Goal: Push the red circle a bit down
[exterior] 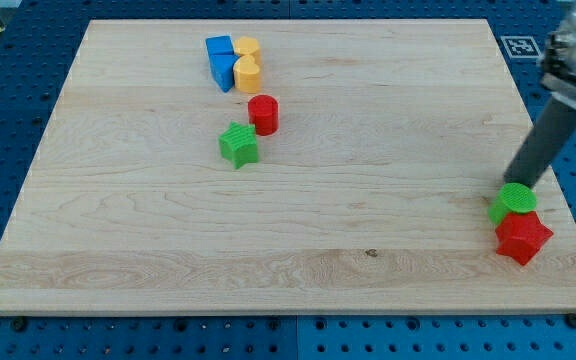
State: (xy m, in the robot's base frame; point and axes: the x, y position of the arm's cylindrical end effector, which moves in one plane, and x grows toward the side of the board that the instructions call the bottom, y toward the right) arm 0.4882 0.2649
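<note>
The red circle point(263, 114) stands on the wooden board point(168, 240), up and left of the middle. A green star point(238, 145) lies just below and left of it, close to touching. My tip point(515, 184) is far off at the view's right, resting at the top edge of a green circle point(513, 202). A red star point(523, 237) lies right below that green circle.
Above the red circle is a cluster: a blue cube point(219, 48), a blue triangle-like block point(224, 71), a yellow block point(247, 48) and a yellow heart-like block point(248, 74). The dark rod point(548, 135) slants up to the view's right edge.
</note>
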